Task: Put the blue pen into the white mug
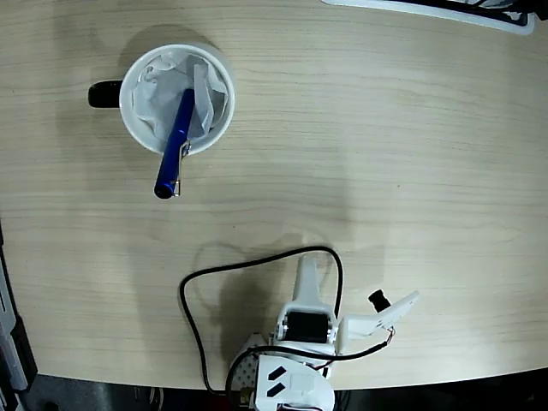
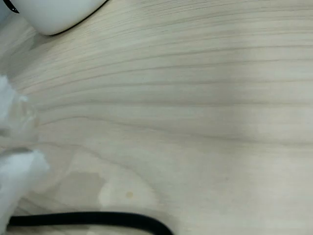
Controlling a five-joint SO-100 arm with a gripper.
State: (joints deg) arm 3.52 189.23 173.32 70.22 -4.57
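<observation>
One blue pen (image 1: 175, 145) leans inside the white mug (image 1: 135, 117) in the fixed view, its clip end poking over the rim. Well below the mug, the gripper (image 1: 360, 295) rests nearly closed. The wrist view shows the mug's base (image 2: 54, 14) above a black cable (image 2: 88, 219).

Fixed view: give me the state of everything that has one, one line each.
blue pen: standing tilted in the mug, clip end sticking out over the rim.
white mug: upright, lined with crumpled paper, holding the pen.
gripper: folded back near the arm's base, far from the mug, holding nothing; nearly closed.
black cable: looped loose on the table.
</observation>
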